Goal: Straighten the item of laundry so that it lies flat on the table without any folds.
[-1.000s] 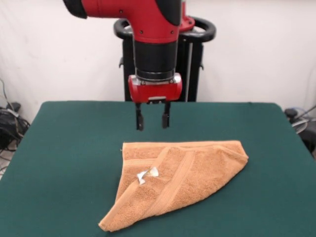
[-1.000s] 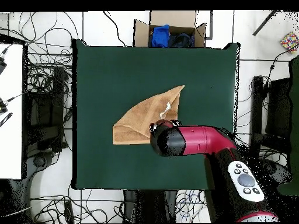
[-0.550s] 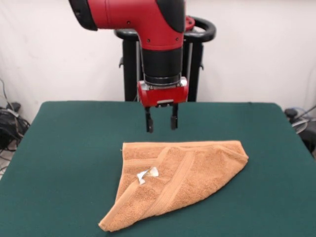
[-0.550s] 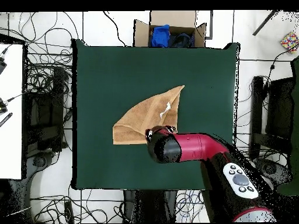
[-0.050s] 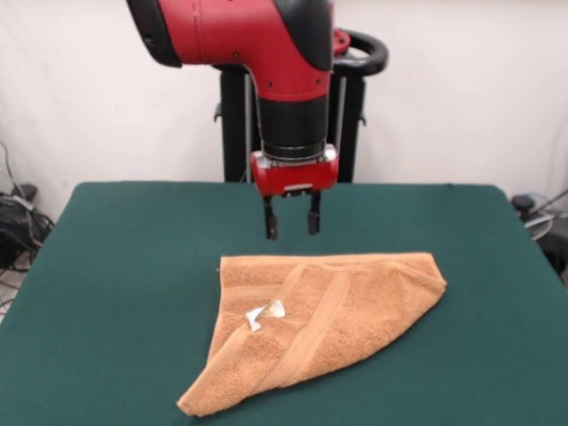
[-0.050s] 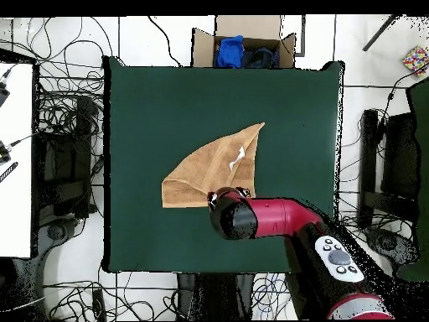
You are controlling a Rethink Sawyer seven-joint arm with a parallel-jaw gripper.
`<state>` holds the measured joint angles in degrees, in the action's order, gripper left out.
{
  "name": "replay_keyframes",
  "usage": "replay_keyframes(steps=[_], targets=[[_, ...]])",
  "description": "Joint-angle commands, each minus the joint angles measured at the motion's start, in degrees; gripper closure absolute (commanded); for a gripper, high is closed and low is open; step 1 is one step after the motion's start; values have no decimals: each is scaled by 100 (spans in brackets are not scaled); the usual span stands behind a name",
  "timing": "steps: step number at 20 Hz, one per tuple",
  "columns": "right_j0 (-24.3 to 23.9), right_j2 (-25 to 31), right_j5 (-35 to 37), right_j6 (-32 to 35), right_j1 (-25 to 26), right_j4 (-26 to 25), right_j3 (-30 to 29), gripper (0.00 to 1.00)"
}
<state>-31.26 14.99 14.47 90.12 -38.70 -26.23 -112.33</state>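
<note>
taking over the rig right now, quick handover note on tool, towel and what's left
Tool: open, empty, hanging above the towel's far edge, not touching it.
Towel: near the middle of the table, folded over into a rough triangle, white care tag showing on top.
Done: nothing visible; the fold is in place.
Left: grasp a corner of the folded layer, pull it open, and spread the towel flat.
</note>
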Motion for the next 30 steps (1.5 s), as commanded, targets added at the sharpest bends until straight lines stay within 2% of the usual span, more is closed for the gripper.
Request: replay_keyframes(steps=[1, 5, 12, 23, 30], targets=[[479, -849, -568, 1571, 262, 157, -232, 0], [413, -746, -463, 1398, 395, 387, -169, 0], [348, -702, -730, 1521, 512, 742, -333, 0], [958, -753, -742, 1541, 605, 1161, -99, 0], [929, -627, -800, 1329, 830, 1350, 82, 0]])
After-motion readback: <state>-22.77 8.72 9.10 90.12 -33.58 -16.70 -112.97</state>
